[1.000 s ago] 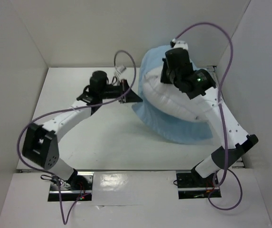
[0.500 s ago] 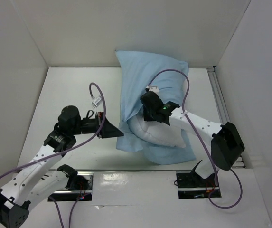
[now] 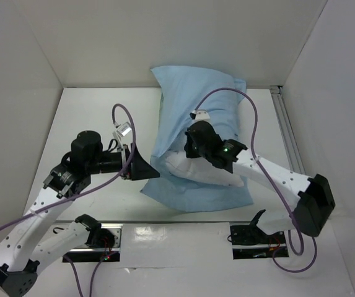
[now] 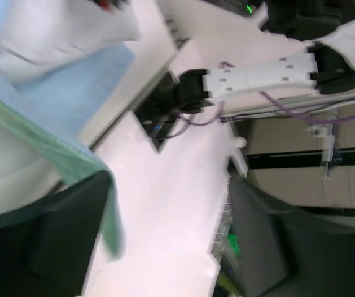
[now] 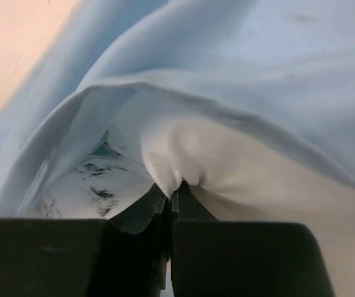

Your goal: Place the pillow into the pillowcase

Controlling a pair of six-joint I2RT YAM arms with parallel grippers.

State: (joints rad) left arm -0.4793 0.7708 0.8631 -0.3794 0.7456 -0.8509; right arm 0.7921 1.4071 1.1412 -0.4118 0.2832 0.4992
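On the table [image 3: 96,111], top view: the light blue pillowcase [image 3: 196,93] lies centre-back. The white pillow [image 3: 208,176] is partly inside, its near end poking out of the mouth. Both look soft, light and limp. The case is thin and likely slides, so it is best held by the mouth hem, and the pillow by a bunched corner. The right arm [image 3: 270,173] reaches in from the right, forearm low over the cloth, with the right gripper [image 3: 188,151] at the mouth. The left arm [image 3: 41,204] is bent, elbow near-left, and the left gripper [image 3: 141,167] sits just beside the case's left edge.

Left wrist view: jaws spread wide, nothing pinched. The sea-green side of the pillowcase [image 4: 59,148] drapes against one finger.

Right wrist view: jaws pressed together, pinching a fold of pillow [image 5: 239,161] fabric inside the mouth, blue cloth arching over it.
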